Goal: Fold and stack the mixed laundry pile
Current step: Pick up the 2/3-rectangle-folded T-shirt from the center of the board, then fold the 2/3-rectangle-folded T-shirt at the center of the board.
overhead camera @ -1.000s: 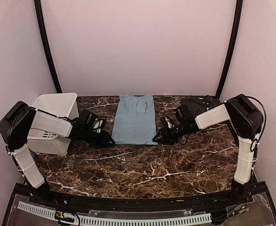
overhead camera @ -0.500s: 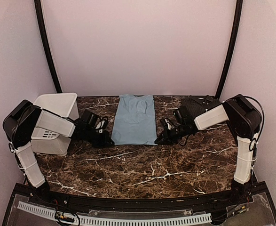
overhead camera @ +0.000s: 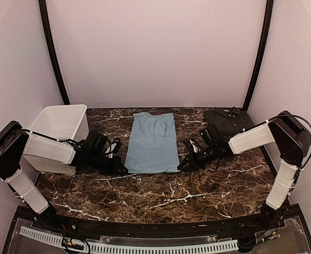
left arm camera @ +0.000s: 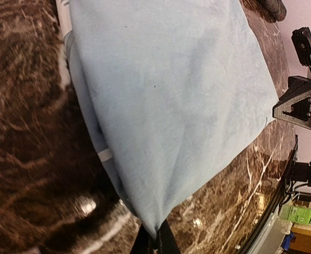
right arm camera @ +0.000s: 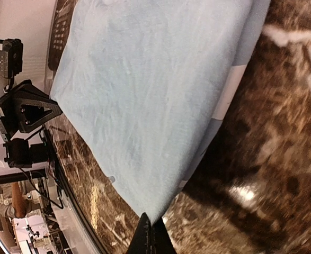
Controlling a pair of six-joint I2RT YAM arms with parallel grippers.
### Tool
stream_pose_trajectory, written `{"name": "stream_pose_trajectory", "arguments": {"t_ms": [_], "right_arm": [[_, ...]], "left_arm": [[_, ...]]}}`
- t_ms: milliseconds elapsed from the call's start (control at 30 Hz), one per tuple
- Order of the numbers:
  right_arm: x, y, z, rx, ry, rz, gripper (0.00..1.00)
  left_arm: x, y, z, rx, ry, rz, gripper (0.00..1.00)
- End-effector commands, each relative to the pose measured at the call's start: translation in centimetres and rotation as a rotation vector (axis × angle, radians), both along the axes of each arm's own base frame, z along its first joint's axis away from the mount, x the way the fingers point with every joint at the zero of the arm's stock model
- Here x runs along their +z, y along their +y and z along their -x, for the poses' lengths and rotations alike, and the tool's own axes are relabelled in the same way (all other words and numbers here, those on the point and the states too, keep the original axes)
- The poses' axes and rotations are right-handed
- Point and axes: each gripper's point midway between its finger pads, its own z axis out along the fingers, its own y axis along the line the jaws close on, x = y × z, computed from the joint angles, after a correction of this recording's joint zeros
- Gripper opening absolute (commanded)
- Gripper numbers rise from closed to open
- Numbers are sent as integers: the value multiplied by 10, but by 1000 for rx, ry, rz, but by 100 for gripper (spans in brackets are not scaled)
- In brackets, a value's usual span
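Marble table [overhead camera: 171, 197], pink walls [overhead camera: 155, 53]; left gripper [overhead camera: 124, 170] and right gripper [overhead camera: 181, 166] clamped on corners of blue T-shirt [overhead camera: 152, 140].

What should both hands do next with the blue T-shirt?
Probably lift both together and carry the near edge toward the shirt's far end. The left hand and right hand are each shut on a near corner of the light blue T-shirt, which lies flat as a long strip.
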Motion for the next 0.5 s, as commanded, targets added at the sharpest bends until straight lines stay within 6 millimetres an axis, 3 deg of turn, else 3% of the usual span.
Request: {"name": "stream_pose_trajectory", "arguments": {"t_ms": [0,67,167,267,467], "right_arm": [[11,0,41,1,33,-6,0],[18,0,56,3,39,-9,0],[35,-5,53,-22,1,12,0],[49,-6,37,-34,-52,48,0],[62,-6,-7,-58,-95,61,0]], "left_arm": [[16,2,44,-26,47,21,0],[21,7,58,-23,61,36,0],[34,15,58,6,32,19,0],[60,10,41,11,-44,14,0],[75,5,-1,39,-116,-46,0]]}}
